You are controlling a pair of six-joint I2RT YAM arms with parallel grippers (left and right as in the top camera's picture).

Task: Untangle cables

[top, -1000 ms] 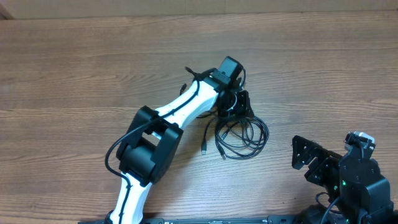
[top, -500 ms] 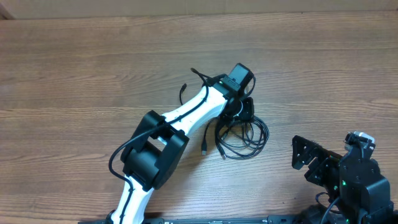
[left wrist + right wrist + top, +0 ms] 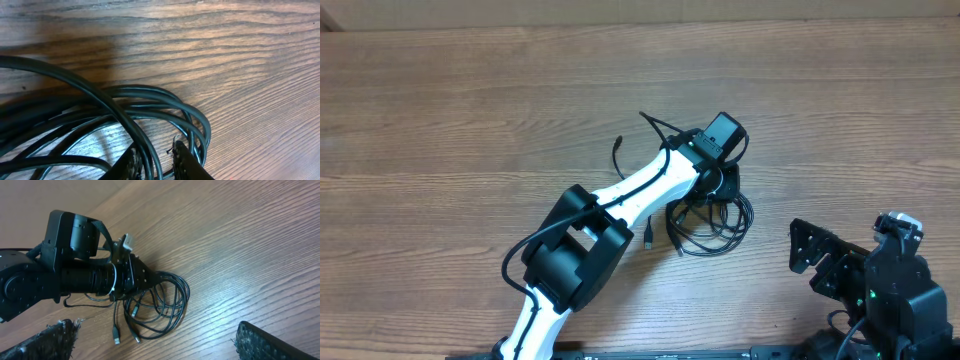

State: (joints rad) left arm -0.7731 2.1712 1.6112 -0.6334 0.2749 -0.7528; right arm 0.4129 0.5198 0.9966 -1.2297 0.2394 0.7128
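Spreading across every view is a brown wood-grain surface, bare apart from the two arms and one small tangle. The left arm, white with black joints, reaches from the near edge diagonally up towards the middle of the surface. The right arm, all black, sits low at the near right corner, well apart from the tangle.

The right gripper is spread wide and holds nothing; in its wrist view the two fingers stand at opposite bottom corners of the picture, over bare wood.

The left gripper points down into the upper part of the tangle. Its wrist view shows the two fingertips close together with one black strand running between them. Whether they actually pinch that strand cannot be told.

The cables lie just right of centre as several thin black loops stacked on one another, resting on the wood directly below the left gripper's tip. Close up, the loops overlap and curve round together.

Two plug ends trail out of the bundle towards the near edge, side by side and apart from the loops.
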